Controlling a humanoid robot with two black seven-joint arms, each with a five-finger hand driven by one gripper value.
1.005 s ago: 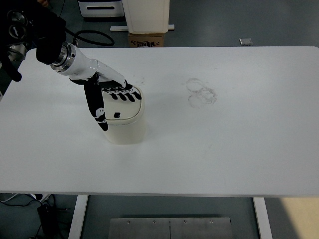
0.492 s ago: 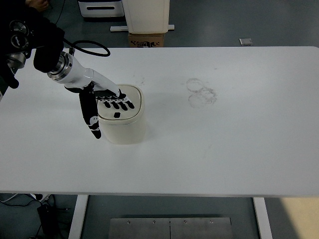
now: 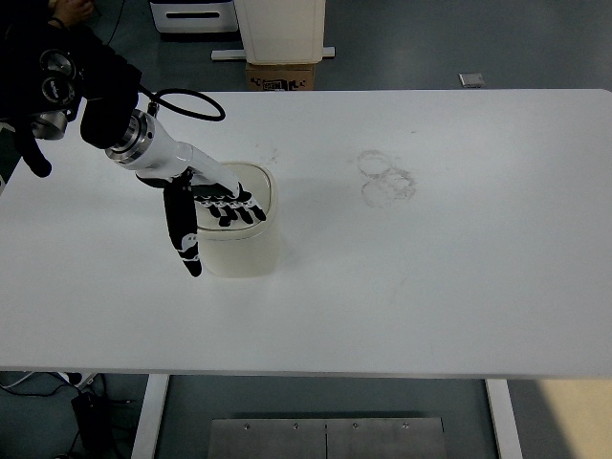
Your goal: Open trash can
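The white surface (image 3: 430, 287) fills nearly the whole view, and on its left part stands the trash can (image 3: 251, 251), a small cream bin with rounded corners, well away from every edge and upright. My left arm comes in from the upper left corner, and my left robot hand (image 3: 206, 206) lies over the can's top: the four fingers (image 3: 234, 206) are stretched out flat and spread across the lid (image 3: 256, 182), pointing toward the right, while the thumb hangs down outside the can's left wall, toward the near edge of the surface. The robot hand is open and grips nothing; it rests on or just above the lid, and I cannot tell from this steep view which of the two it is. My right arm does not show. To do this step well, I judge that I should press straight down with the fingertips on the spot that releases the lid, most likely the black button at its near edge, by my fingertips, and not push sideways, since the can looks light and could slide or tip on the smooth surface. A short, firm press, then lifting clear so the lid has room to spring up, seems the safest way. Faint ring marks (image 3: 385, 179) lie on the surface well to the right, of no concern here.
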